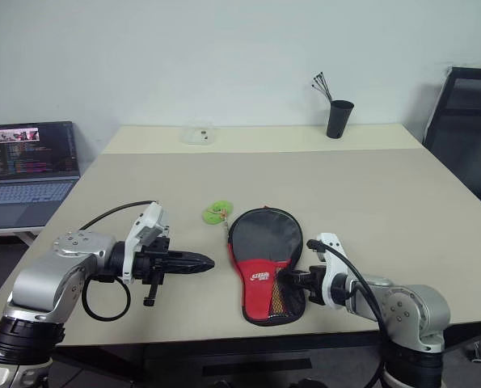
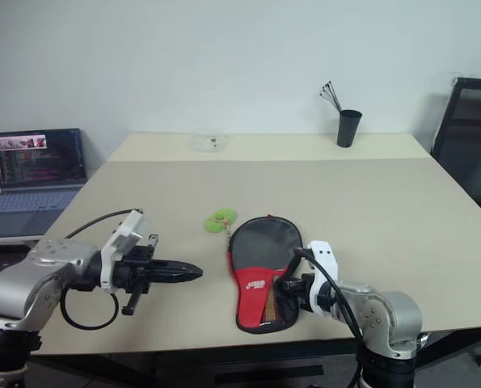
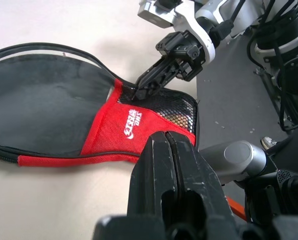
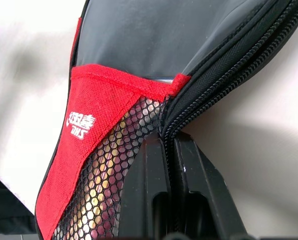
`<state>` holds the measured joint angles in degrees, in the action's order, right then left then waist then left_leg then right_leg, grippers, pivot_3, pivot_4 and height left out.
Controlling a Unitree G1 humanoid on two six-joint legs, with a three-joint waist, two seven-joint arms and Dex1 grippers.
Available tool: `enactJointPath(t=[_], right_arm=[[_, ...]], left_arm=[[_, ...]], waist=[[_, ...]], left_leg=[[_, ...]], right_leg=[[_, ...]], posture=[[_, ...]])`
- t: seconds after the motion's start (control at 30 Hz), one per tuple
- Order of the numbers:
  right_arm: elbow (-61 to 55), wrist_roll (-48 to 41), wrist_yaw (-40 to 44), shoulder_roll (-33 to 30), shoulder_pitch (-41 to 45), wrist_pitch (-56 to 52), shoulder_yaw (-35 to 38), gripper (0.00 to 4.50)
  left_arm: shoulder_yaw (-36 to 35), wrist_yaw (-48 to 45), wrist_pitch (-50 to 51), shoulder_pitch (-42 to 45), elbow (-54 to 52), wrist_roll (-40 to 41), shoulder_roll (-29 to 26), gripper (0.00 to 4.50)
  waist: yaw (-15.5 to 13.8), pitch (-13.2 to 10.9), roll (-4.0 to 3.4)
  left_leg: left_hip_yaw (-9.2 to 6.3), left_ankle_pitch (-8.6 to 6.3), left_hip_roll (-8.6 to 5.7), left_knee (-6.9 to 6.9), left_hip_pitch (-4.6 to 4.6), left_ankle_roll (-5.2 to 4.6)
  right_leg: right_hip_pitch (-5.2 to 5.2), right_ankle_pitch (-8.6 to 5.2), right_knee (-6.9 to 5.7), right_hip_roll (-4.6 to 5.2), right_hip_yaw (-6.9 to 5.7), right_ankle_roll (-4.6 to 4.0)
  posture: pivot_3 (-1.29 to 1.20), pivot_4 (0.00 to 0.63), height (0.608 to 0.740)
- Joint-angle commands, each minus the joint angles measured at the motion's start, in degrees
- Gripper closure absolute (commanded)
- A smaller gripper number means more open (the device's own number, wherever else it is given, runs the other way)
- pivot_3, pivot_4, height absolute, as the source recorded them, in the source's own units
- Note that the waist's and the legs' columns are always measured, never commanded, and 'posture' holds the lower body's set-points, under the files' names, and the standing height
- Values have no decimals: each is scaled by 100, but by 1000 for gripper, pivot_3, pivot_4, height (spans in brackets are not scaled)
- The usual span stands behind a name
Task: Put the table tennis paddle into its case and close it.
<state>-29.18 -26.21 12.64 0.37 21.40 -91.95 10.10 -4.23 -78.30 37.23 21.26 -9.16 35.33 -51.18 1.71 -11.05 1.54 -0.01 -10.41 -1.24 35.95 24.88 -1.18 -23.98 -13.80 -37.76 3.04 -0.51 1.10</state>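
The case [image 1: 265,263] lay flat on the desk [image 1: 369,202]. The right tool [image 3: 144,87], closed, pinched its zipper edge beside the mesh pocket [image 4: 113,175]. The left tool [image 1: 204,262] hovered closed, empty. Closing cleanly likely needed the left steadying the fabric.

Paddle case on a beige table between two robot grippers

The case [image 2: 260,271] lies flat at lower centre, black upper part, red lower part with a white logo, a green zipper tag [image 2: 219,220] just beyond its upper left edge. The right gripper [image 2: 282,285], fingers together, meets the case's lower right edge at the mesh pocket. The left gripper [image 2: 187,273], fingers together, points at the case from the left, apart from it. A laptop [image 2: 36,176] stands at the left; a black cup [image 2: 348,128] sits on the table [image 2: 369,202] at upper right.
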Motion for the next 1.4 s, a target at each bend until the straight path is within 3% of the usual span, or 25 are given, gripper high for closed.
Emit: enactJointPath(t=[0.03, 0.33, 0.7, 0.97, 1.07, 1.17, 1.4], right_arm=[[-215, -271, -105, 183, -74, -55, 21, 4476], [-205, -651, -634, 797, -228, -55, 158, 4476], [-139, -1041, -710, 1, -319, -55, 171, 4476], [-183, -1229, -963, -29, -401, -55, 117, 4476], [-199, -1243, -1058, 21, -412, -55, 154, 3763], [-403, -1298, -948, -101, -372, -55, 148, 2761], [-1225, -1954, 606, -1824, -495, 562, -268, 379]], left_arm=[[-49, -26, -23, 39, -194, 97, -88, 4500], [-99, 13, -64, -13, -198, 79, -105, 4500], [-51, 16, -142, 20, -121, 26, -70, 4500], [8, 13, -206, 53, -74, -17, -27, 4500], [16, 16, -229, 52, -67, -20, -30, 4500], [1, 45, -243, 10, -90, -25, -32, 4500], [-116, 313, -138, -125, -133, 49, 12, 4500]], waist=[[1, 0, 0], [16, 0, 0], [5, 0, 0], [2, 0, 0], [2, 1, 1], [3, 0, 1], [-1, 0, 1]], left_leg=[[0, 0, 0, 0, 0, 0], [-1, 0, 3, -3, 0, 0], [0, 0, 3, -6, 3, 1], [0, 0, 3, -8, 4, 1], [1, 0, 3, -8, 4, 1], [0, 0, 3, -8, 4, 1], [-5, -1, 5, -15, 6, 0]], right_leg=[[0, -1, 0, 0, 0, 0], [-4, -1, 0, -1, 1, -1], [-3, -6, 9, 0, 0, -8], [-2, -7, 12, 0, 0, -5], [-2, -7, 13, 0, 0, -5], [-2, -7, 13, 0, 0, -5], [0, -2, 62, 1, -11, 4]], posture=[[0, 150, 740], [0, 150, 740], [0, 150, 740], [0, 150, 740], [0, 150, 740], [0, 150, 740], [0, 150, 740]])
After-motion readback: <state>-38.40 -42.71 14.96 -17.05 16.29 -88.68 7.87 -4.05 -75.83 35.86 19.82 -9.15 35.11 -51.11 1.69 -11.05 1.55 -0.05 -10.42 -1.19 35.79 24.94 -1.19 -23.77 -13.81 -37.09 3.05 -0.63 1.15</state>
